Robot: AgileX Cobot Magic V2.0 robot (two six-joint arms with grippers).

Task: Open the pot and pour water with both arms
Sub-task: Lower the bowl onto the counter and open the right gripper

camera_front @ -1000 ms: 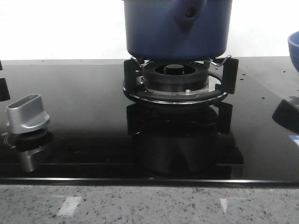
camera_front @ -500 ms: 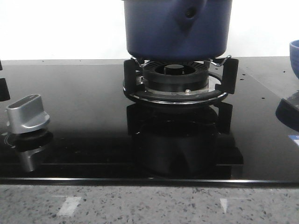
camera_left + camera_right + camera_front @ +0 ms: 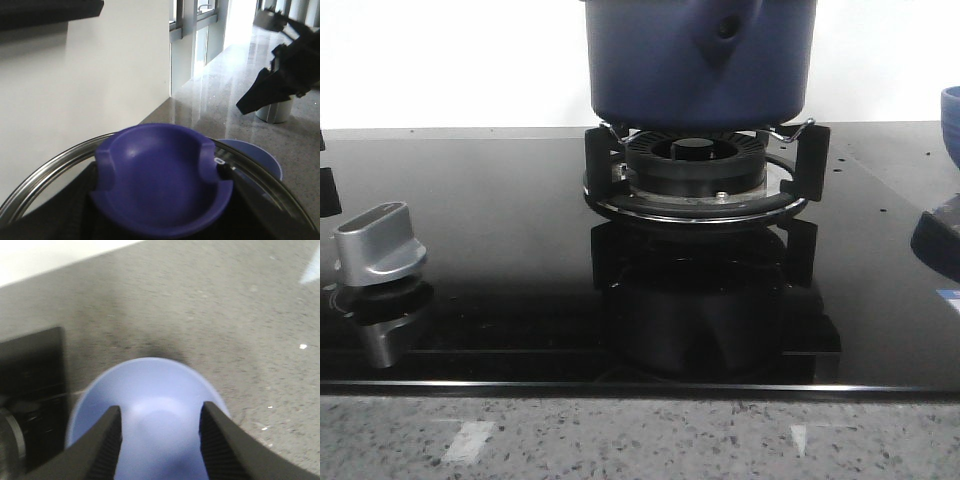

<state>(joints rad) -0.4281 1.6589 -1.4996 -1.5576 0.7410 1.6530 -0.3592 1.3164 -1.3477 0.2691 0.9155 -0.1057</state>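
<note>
The dark navy pot stands on the burner grate; its top is cut off in the front view. In the left wrist view, my left gripper has its dark fingers pressed against both sides of the purple-blue lid knob. The knob sits on the glass lid, which has a steel rim. My right gripper hangs open above the light-blue bowl, its fingers apart with nothing between them.
A silver stove knob stands at the front left of the black glass hob. The bowl sits off the hob's right edge on the grey counter. My right arm and a small grey cup show beyond the lid.
In the front view, the bowl and its reflection at the right edge have slid slightly right, showing less. The pot has not moved.
</note>
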